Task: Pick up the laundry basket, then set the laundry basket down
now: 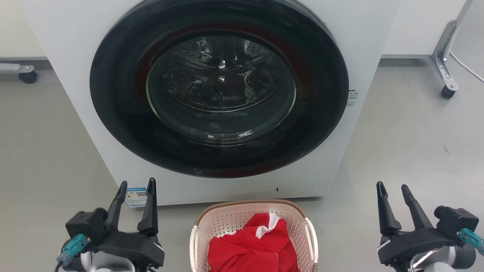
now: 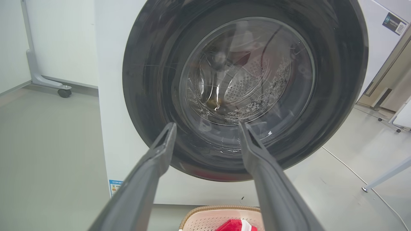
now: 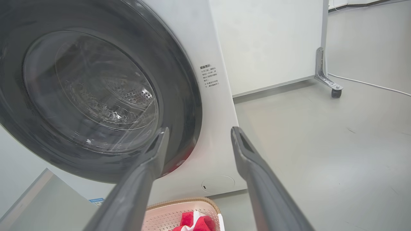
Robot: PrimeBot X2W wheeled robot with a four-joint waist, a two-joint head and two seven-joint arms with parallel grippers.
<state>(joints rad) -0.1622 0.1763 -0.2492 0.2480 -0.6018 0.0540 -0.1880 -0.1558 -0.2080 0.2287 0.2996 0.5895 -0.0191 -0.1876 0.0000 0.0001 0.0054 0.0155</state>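
The laundry basket (image 1: 227, 223) is cream-white with perforated walls and a brown woven rim, and it stands on the floor just before the washer at the bottom centre of the head view. Red and white cloth (image 1: 253, 245) lies in it. White loop handles show on its left and right sides. My left gripper (image 1: 137, 189) is open, to the basket's left and apart from it. My right gripper (image 1: 393, 189) is open, well to the basket's right. The left wrist view has the basket's rim (image 2: 221, 209) low between my fingers; the basket (image 3: 183, 210) also shows in the right wrist view.
A white front-loading washer (image 1: 363, 45) with a shut dark round door (image 1: 219, 90) stands right behind the basket. Wheeled metal frame legs (image 1: 446, 75) stand at the back right, another castor (image 1: 27, 75) at the back left. Grey floor lies to both sides.
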